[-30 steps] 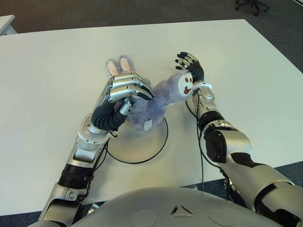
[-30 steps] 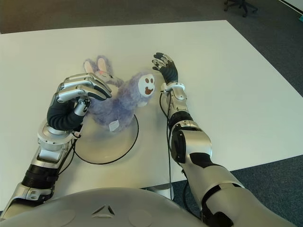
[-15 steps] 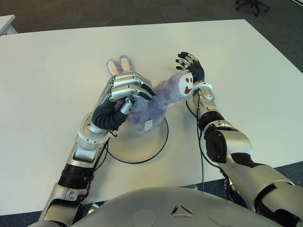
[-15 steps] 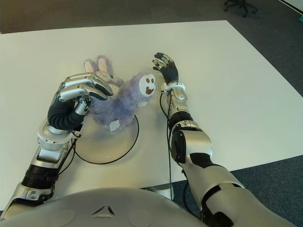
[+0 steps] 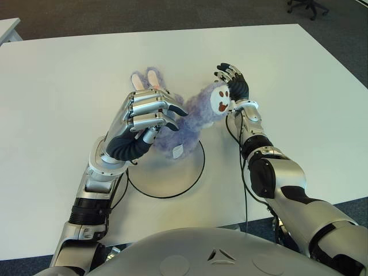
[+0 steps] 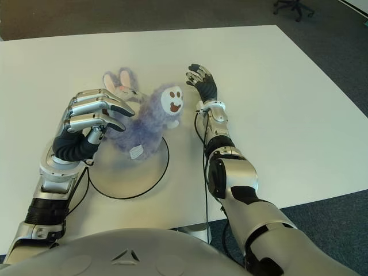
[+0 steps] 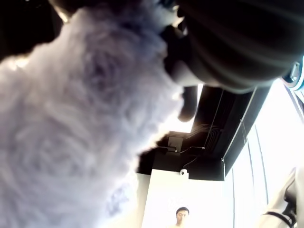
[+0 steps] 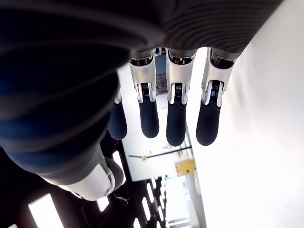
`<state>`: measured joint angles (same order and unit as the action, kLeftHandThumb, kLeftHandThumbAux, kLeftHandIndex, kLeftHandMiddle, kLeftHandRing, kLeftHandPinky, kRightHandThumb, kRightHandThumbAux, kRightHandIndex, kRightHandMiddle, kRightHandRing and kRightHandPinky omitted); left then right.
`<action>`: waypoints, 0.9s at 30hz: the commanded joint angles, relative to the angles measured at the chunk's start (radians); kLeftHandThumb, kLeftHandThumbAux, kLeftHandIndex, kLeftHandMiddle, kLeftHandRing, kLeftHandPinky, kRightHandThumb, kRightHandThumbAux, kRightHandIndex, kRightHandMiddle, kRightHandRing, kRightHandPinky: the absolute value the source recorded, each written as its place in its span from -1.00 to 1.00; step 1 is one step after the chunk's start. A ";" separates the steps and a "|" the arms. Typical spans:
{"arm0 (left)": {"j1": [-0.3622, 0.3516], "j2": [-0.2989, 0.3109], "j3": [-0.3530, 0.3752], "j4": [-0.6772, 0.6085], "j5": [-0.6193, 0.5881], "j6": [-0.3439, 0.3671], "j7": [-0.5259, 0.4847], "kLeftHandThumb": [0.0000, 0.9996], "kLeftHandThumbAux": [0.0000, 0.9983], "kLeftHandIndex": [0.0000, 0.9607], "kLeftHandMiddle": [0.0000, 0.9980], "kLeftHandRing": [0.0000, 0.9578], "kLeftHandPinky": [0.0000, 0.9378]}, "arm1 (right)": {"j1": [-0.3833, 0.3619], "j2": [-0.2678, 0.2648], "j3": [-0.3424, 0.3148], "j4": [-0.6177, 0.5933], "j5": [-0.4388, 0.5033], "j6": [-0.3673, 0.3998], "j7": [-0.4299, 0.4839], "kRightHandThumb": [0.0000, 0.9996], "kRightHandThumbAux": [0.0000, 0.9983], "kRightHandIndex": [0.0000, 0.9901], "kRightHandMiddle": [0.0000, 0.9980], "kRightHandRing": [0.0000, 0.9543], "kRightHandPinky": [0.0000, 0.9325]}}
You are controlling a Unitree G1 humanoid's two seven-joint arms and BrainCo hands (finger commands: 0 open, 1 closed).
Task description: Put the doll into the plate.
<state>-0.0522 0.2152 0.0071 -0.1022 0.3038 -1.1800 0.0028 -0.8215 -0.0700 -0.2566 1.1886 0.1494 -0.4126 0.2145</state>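
Holding up the doll [image 5: 190, 118] with our left hand [image 5: 146, 112] at the plate's [image 5: 172, 178] far rim.

Our left fingers are curled around the purple fur and grip it; the doll is in the air above the plate and the white desk [image 5: 69, 86]. Our right hand [image 5: 233, 83] stands open, just beside its white foot sole.

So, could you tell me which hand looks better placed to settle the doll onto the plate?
Left, probably. The left hand holds the doll, which is up off the plate. The right hand shows open beside the doll's foot sole.
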 commanded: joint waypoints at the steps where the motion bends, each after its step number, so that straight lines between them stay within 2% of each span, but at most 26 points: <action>1: -0.042 -0.043 0.036 0.045 0.040 -0.074 0.031 1.00 0.33 0.04 -0.20 -0.16 0.01 | 0.049 0.011 0.001 0.023 0.000 0.026 -0.006 0.01 0.58 -0.54 -0.57 -0.48 -0.33; 5: -0.071 -0.074 0.082 0.073 0.086 -0.137 0.047 1.00 0.33 -0.01 -0.20 -0.14 0.05 | 0.050 0.010 0.001 0.022 0.000 0.026 -0.005 -0.02 0.58 -0.54 -0.58 -0.49 -0.34; 13: -0.097 -0.095 0.143 0.101 0.136 -0.185 0.053 1.00 0.33 -0.18 -0.18 -0.07 0.10 | 0.049 0.010 0.000 0.023 0.002 0.030 -0.004 -0.05 0.59 -0.56 -0.58 -0.50 -0.35; 17: -0.133 -0.173 0.242 0.114 0.212 -0.253 0.083 1.00 0.33 -0.21 -0.18 -0.05 0.09 | 0.047 0.011 -0.002 0.026 0.003 0.032 -0.003 -0.03 0.58 -0.55 -0.57 -0.49 -0.33; 18: -0.138 -0.182 0.252 0.117 0.220 -0.263 0.086 0.90 0.33 -0.20 -0.15 0.01 -0.14 | 0.047 0.010 -0.002 0.026 0.003 0.031 -0.003 -0.02 0.58 -0.54 -0.57 -0.49 -0.33; 19: -0.144 -0.191 0.262 0.124 0.227 -0.274 0.089 0.88 0.32 -0.19 -0.14 0.03 -0.20 | 0.048 0.010 -0.002 0.026 0.003 0.031 -0.003 -0.01 0.57 -0.54 -0.57 -0.49 -0.33; 23: -0.165 -0.219 0.303 0.145 0.251 -0.305 0.100 0.86 0.33 -0.22 -0.13 0.04 -0.20 | 0.048 0.010 -0.002 0.027 0.003 0.031 -0.003 0.00 0.57 -0.55 -0.57 -0.49 -0.35; 24: -0.171 -0.228 0.316 0.150 0.257 -0.312 0.103 0.71 0.35 -0.20 -0.10 -0.19 -0.21 | 0.047 0.010 -0.003 0.027 0.004 0.031 -0.003 0.01 0.57 -0.55 -0.57 -0.49 -0.35; 27: -0.181 -0.252 0.342 0.157 0.270 -0.330 0.107 0.65 0.36 -0.20 -0.09 -0.27 -0.22 | 0.048 0.009 -0.003 0.026 0.005 0.030 -0.001 0.02 0.57 -0.54 -0.57 -0.50 -0.35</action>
<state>-0.2214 0.0005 0.3212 0.0391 0.5499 -1.4921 0.0944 -0.8202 -0.0702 -0.2576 1.1889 0.1503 -0.4119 0.2144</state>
